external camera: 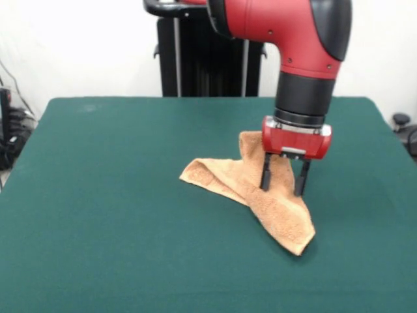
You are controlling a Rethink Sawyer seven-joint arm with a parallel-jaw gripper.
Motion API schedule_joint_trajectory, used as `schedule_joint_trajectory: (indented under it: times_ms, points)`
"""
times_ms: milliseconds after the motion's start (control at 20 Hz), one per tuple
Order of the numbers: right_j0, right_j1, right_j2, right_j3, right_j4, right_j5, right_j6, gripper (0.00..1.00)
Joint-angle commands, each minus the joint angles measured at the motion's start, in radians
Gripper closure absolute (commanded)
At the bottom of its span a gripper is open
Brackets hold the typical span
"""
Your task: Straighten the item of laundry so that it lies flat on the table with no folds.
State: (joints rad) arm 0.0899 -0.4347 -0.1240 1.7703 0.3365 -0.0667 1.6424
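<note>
The orange-tan towel (281, 218) lies crumpled on the green table (111, 215), right of centre. It is folded into a rough V: one lobe runs left, one runs toward the near right corner, and a raised peak stands at the far side. My gripper (283, 190) comes down at a slant over the towel's middle. Its two black fingers (265, 173) stand apart, open, with the tips at about the cloth's level. The left finger is in front of the raised fold. I cannot tell whether the tips touch the cloth. No tag or woven band shows.
The robot's black pedestal (202, 59) stands behind the table's far edge. Cables and dark gear (10, 130) sit beyond the left edge, and a dark object (404, 127) beyond the right edge.
</note>
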Motion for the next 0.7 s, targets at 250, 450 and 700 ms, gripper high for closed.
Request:
schedule_joint_trajectory:
  times_ms: [250,450,700]
  points:
    - [0.065,0.061,0.177,0.091,0.101,0.005,0.354,0.00]
    - [0.085,0.053,0.177,0.093,0.127,0.008,0.380,0.00]
    - [0.107,0.044,0.178,0.091,0.161,0.018,0.410,0.00]
